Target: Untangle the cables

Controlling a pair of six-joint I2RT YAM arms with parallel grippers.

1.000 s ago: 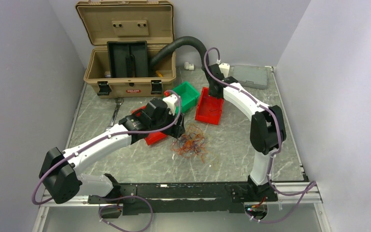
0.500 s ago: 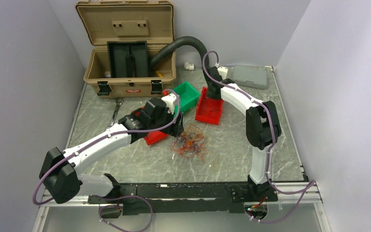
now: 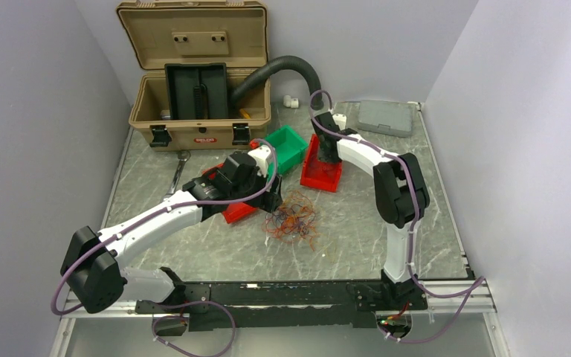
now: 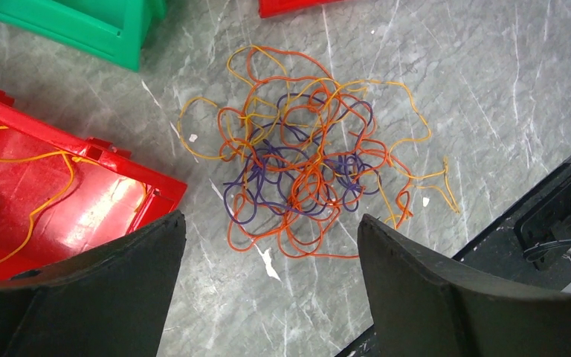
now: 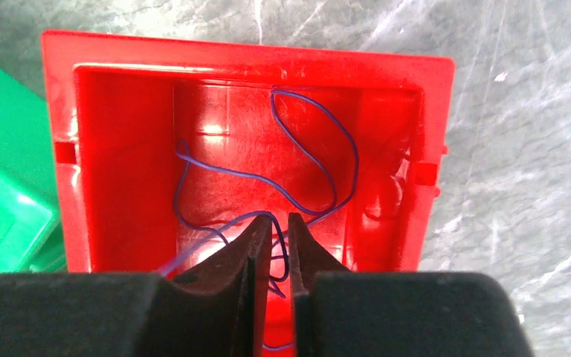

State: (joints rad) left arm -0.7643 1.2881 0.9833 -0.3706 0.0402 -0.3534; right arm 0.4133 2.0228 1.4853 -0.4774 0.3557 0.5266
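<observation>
Over the last second my right arm has folded in and brought the right tool (image 5: 279, 236) down over the far red bin (image 5: 245, 53). Its jaws were pressed together and are now just parting to a sliver. A purple cable (image 5: 318, 134) lies looped on the bin floor and runs up through that slit; I cannot tell whether it is pinched or already free. I read this as the drop-off of one sorted strand. My left tool (image 4: 269, 232) hangs wide open above the tangle (image 4: 305, 175) of orange, yellow and purple cables, which has not shifted on the table (image 4: 491, 74) — plenty left to pull.
</observation>
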